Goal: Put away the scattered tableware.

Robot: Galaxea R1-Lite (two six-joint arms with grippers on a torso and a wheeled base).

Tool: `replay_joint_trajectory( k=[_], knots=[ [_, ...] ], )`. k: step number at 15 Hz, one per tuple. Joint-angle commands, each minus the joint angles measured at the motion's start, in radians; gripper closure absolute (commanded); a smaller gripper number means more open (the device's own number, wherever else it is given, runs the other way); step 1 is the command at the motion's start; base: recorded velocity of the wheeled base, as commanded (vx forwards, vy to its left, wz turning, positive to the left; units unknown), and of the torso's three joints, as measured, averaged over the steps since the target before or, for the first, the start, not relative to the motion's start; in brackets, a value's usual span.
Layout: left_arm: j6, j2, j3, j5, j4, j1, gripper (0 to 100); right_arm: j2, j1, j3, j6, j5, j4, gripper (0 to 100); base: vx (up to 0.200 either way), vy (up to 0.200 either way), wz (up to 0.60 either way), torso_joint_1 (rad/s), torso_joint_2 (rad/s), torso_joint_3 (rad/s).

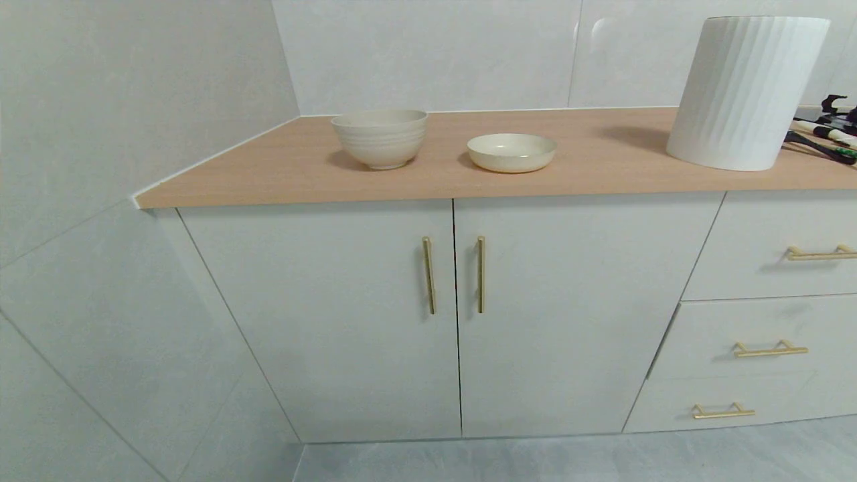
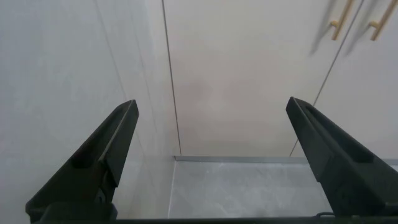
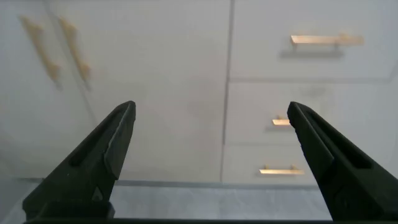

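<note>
A deep cream bowl (image 1: 379, 137) stands on the wooden countertop (image 1: 281, 171) toward its left end. Just to its right sits a shallow cream dish (image 1: 511, 152). Under them the white cabinet has two closed doors with gold handles (image 1: 429, 274). My left gripper (image 2: 211, 121) hangs low before the left cabinet door, open, nothing between its black fingers (image 2: 115, 143). My right gripper (image 3: 211, 121) is open too, low in front of the cabinet doors and drawers, its fingers (image 3: 112, 146) holding nothing.
A tall white ribbed container (image 1: 743, 90) stands at the countertop's right. Dark tools (image 1: 827, 137) lie behind it at the far right. Three drawers with gold handles (image 1: 770, 349) sit right of the doors. A tiled wall (image 1: 100, 134) closes the left side.
</note>
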Motion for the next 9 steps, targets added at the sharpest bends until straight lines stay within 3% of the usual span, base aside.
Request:
replay_joint_trajectory(
  k=[1,3,5,9],
  knots=[
    [0.0,0.0,0.0,0.0,0.0,0.0,0,0.357,0.062,-0.214,0.003,0.093,0.011,0,0.0,0.0,0.0,0.0,0.0,0.0],
    [-0.001,0.0,0.0,0.0,0.0,0.0,0,0.708,0.099,-0.344,0.024,0.164,-0.008,0,0.0,0.0,0.0,0.0,0.0,0.0],
    [0.0,0.0,0.0,0.0,0.0,0.0,0,0.949,0.203,-0.459,0.044,0.161,-0.089,0,0.0,0.0,0.0,0.0,0.0,0.0],
    [0.0,0.0,0.0,0.0,0.0,0.0,0,1.197,0.382,-0.648,0.172,0.167,-0.111,0,0.0,0.0,0.0,0.0,0.0,0.0]
  ],
)
